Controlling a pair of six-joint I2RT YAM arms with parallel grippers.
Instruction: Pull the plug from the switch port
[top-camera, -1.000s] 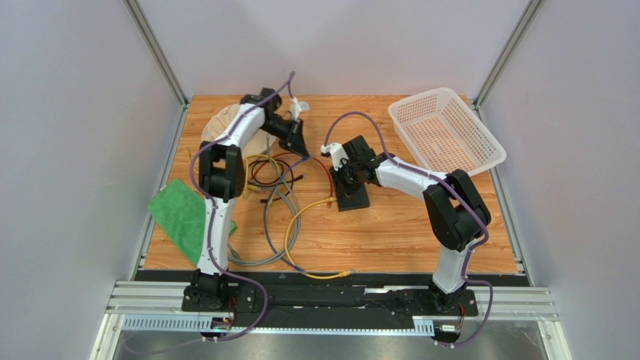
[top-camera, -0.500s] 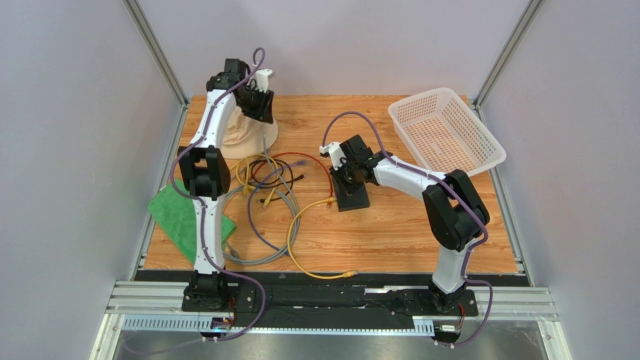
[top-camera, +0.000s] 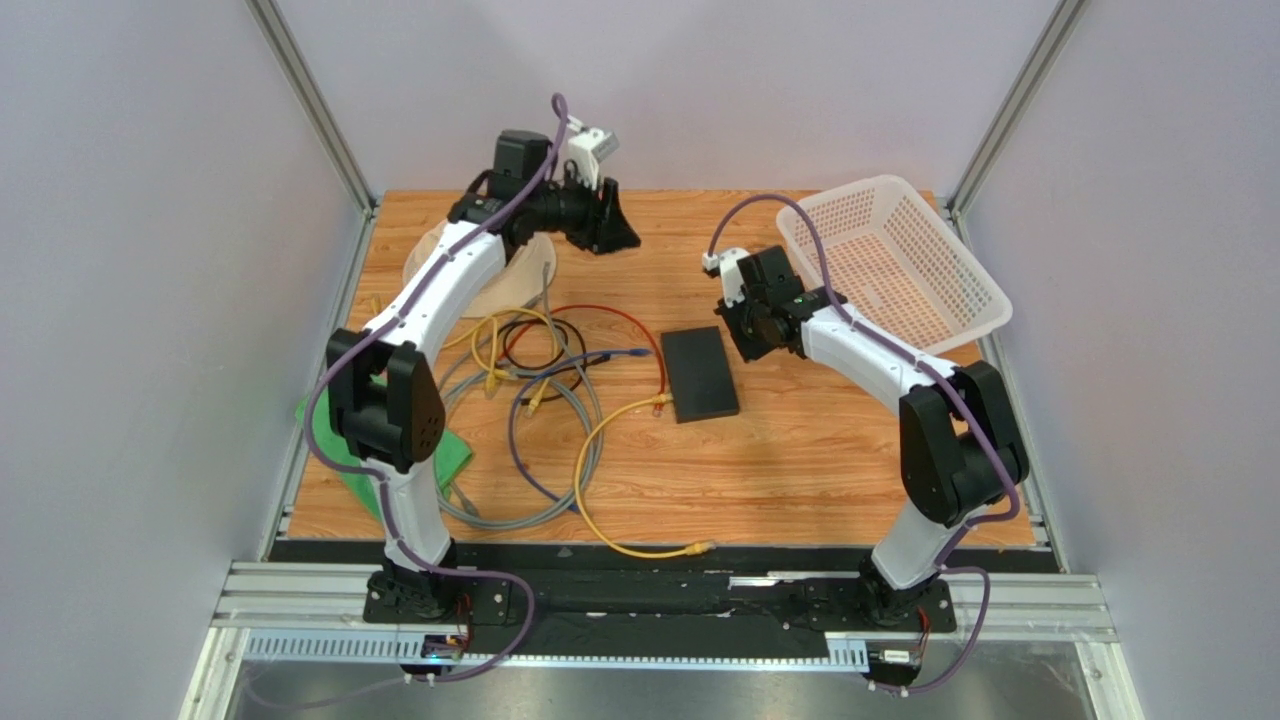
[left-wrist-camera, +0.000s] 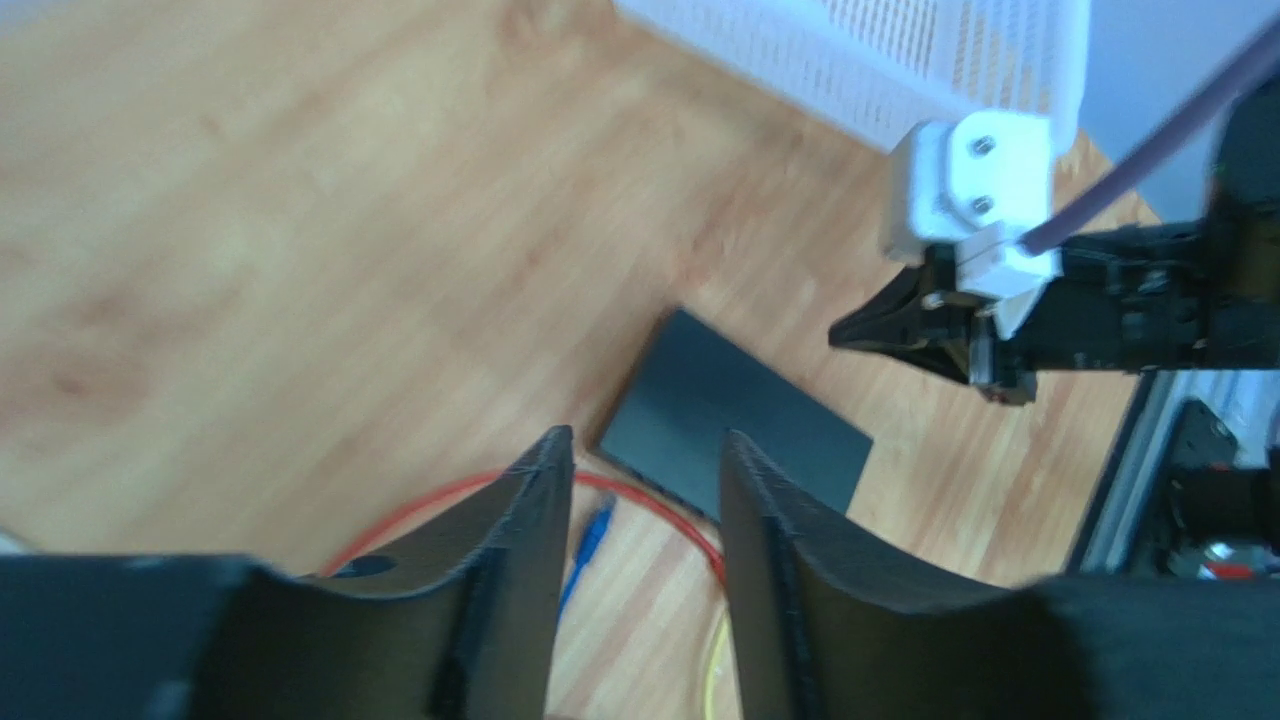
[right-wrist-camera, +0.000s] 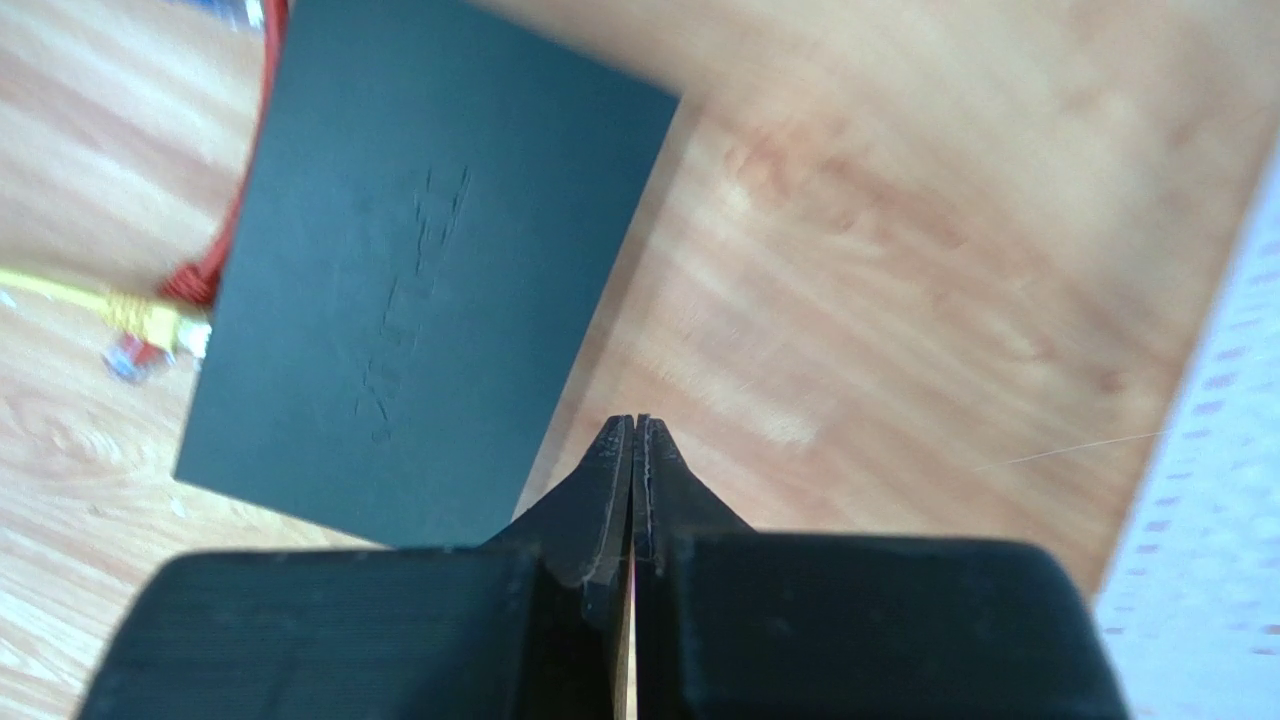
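Right claw now off switch, closed, empty; left claw parted, empty; switch lengthwise near-far.

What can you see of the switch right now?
The switch is a flat matte black box with faint lettering on top, lying flat on the wooden table. A yellow plug sits at its edge; seated or not, unclear. A red cable runs beside it. The left gripper and right gripper are off it.
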